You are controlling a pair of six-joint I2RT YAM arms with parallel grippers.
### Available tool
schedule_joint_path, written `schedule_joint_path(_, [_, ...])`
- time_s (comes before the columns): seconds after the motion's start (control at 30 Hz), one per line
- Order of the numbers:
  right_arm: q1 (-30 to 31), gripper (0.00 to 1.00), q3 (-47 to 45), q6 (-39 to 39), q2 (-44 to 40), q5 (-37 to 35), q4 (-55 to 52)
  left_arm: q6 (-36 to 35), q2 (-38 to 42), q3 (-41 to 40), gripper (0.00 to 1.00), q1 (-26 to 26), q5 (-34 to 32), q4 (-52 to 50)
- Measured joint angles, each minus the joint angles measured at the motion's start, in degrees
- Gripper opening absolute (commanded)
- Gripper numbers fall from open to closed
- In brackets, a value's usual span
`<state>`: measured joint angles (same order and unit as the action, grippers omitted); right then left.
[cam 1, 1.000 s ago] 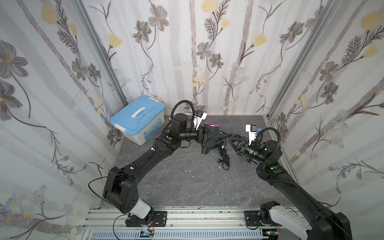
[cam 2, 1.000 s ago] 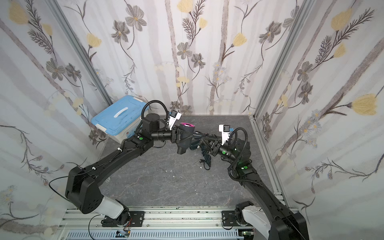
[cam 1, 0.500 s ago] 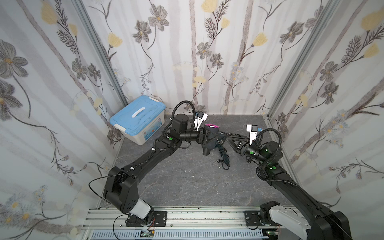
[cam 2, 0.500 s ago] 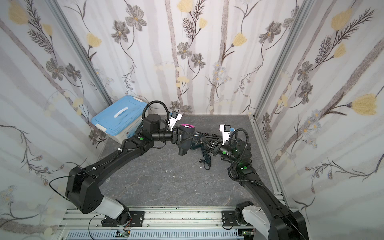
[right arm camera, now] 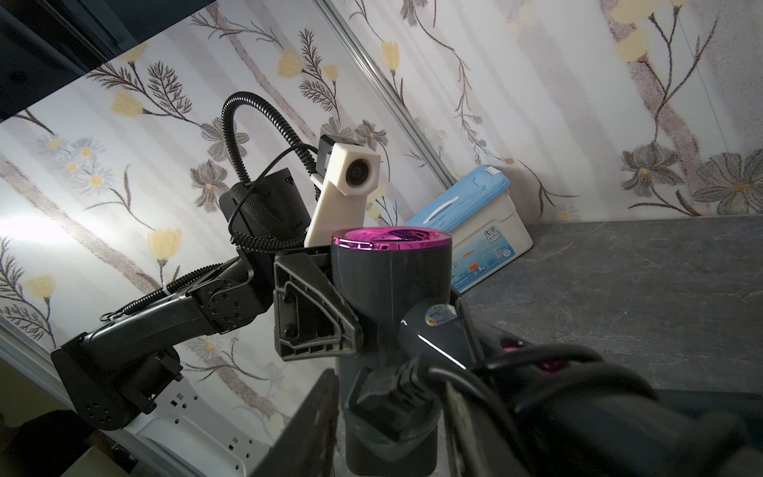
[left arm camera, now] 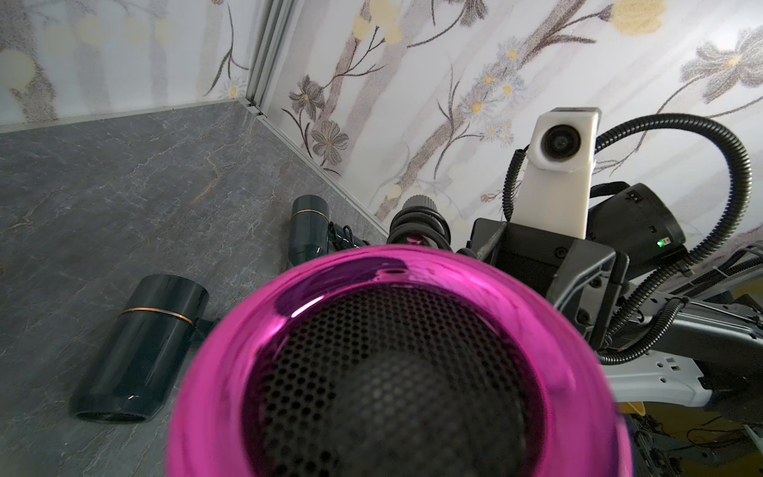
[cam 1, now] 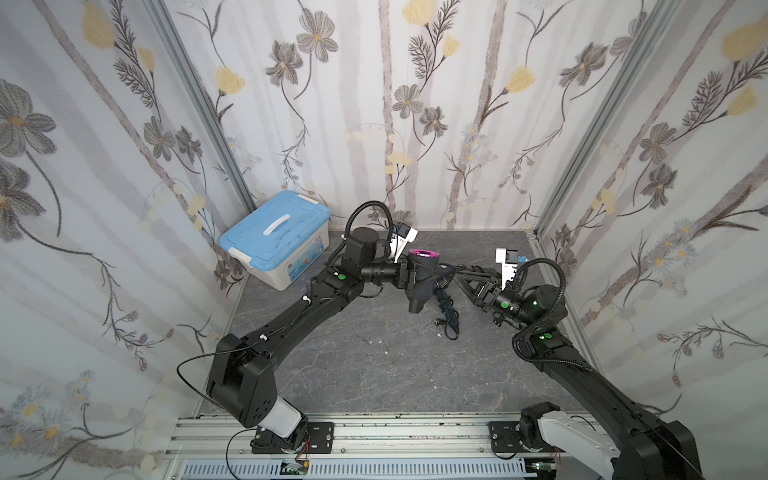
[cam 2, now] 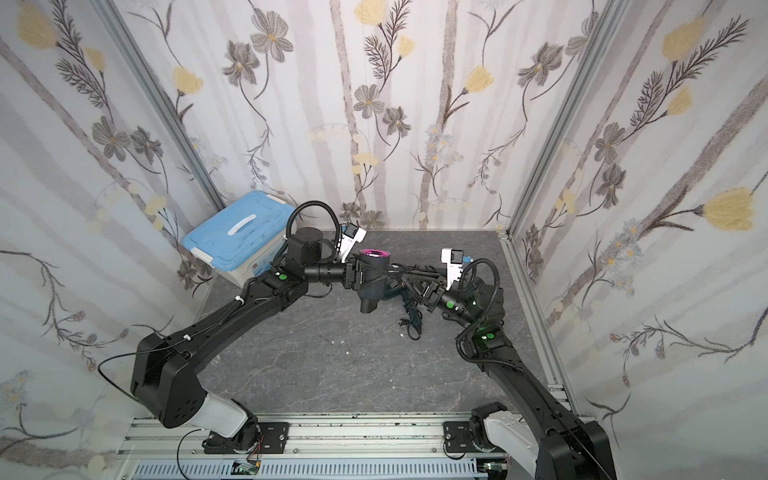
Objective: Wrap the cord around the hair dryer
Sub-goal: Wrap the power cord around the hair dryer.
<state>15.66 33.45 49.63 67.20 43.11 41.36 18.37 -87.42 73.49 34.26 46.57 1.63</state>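
Nearest, on the floor [cam 1: 353, 374] just below the dryer [cam 1: 421, 286] toward the right arm, another dryer lies with its cord [cam 1: 449, 318] wound round its handle. Level with the dryer's handle, the right claw [cam 1: 455, 275] reaches in from the side. Its jaws stand part-way apart with the thick end of the cord [right arm camera: 392, 406] between them, and I cannot tell whether they pinch it or only bracket it. The left wrist view shows coils round the handle, so I judge the winding nearly done, with this claw placed to tuck the tail so the turns do not spring loose. The dryer is held with its barrel upright, pink grille up, nozzle down and handle out toward the right claw, probably to leave the handle free all round. The left claw [cam 1: 409, 275] is clamped on the barrel from the opposite side, steadying it. Well beyond the dryer on that side, a blue box [cam 1: 274, 245] stands by the wall, out of the work.
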Motion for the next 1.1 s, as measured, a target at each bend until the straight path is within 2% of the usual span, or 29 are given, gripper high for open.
schedule_joint_path(0.2, [-0.1,0.35,0.2,0.5,0.9,0.2,0.1,-0.5,-0.1,0.2,0.00,0.0,-0.2,-0.2])
schedule_joint_path(0.27, [-0.1,0.39,0.1,1.2,1.2,0.4,0.5,-0.7,-0.2,0.2,0.00,0.0,-0.5,-0.4])
schedule_joint_path(0.33, [-0.1,0.48,0.0,1.6,1.2,0.6,0.8,-0.8,-0.3,0.2,0.00,0.0,-0.6,-0.7])
schedule_joint_path(0.43, [-0.1,0.53,-0.5,2.6,1.2,1.0,2.3,-1.1,-0.3,0.2,0.00,0.0,-0.9,-1.3])
schedule_joint_path(0.53, [-0.2,0.52,-0.5,3.4,1.2,1.7,2.9,-1.5,-0.3,0.3,0.00,0.0,-0.9,-1.5])
schedule_joint_path(0.77, [-0.6,0.41,-1.0,6.0,1.2,1.8,3.3,-2.0,-0.3,0.5,0.00,0.1,-0.5,-1.9])
schedule_joint_path(0.83, [-0.7,0.42,-1.0,6.5,1.2,1.8,3.5,-2.1,-0.3,0.5,0.00,0.1,-0.4,-2.1])
schedule_joint_path(0.93, [-0.7,0.48,-1.3,7.5,0.9,1.8,3.6,-2.5,-0.4,0.5,0.00,0.2,-0.5,-2.3])
schedule_joint_path(1.1, [-0.7,0.48,-2.5,8.9,-0.3,1.8,4.3,-3.4,-0.4,0.5,0.00,0.4,-0.5,-3.0])
